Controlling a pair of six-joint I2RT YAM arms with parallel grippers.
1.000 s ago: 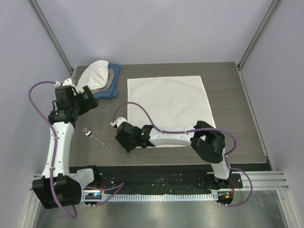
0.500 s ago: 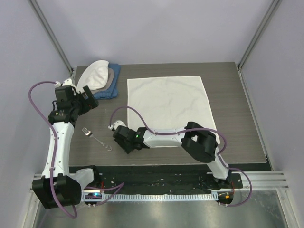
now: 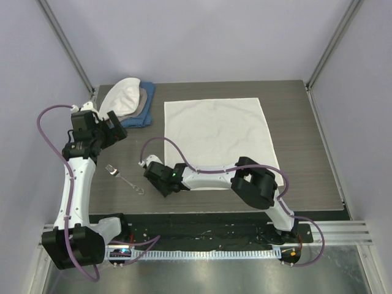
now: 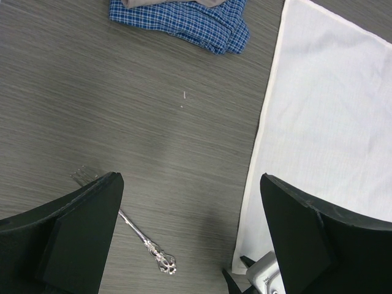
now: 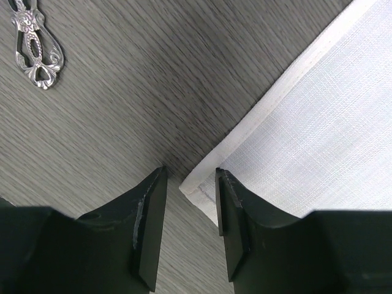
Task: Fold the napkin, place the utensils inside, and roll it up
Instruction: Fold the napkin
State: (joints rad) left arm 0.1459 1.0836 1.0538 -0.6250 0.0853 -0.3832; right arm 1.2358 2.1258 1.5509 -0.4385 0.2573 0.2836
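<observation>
**Napkin flat, right pincer set over its corner**

The napkin (image 3: 217,138) lies spread in a single layer at the centre of the top view, not yet folded. It is close to square, a little longer from side to side. Its edges run nearly with the table (image 3: 306,122).

Its lower-left corner is the working point. In the right wrist view that corner (image 5: 187,184) points to the lower left and sits between the fingers of the right gripper (image 5: 190,180). The jaws stand a narrow gap apart on either side of the corner and are not clamped on the cloth. A corner is the likely choice because it gives a free edge to lift for the first fold.

The fork (image 3: 125,179) lies on bare table, left of the napkin and apart from it. Its long axis is diagonal in the top view, with the tines to the upper left and the ring end (image 5: 35,52) to the lower right, near the napkin corner. It is likely left there until a fold is ready to take it.

The left gripper (image 4: 190,208) hangs at the left of the top view with its jaws spread wide and nothing in them, clear of the right arm's work. Its camera looks down on the fork and the napkin's left edge. The stacked cloths (image 3: 131,104) sit at the upper left, untouched.
</observation>
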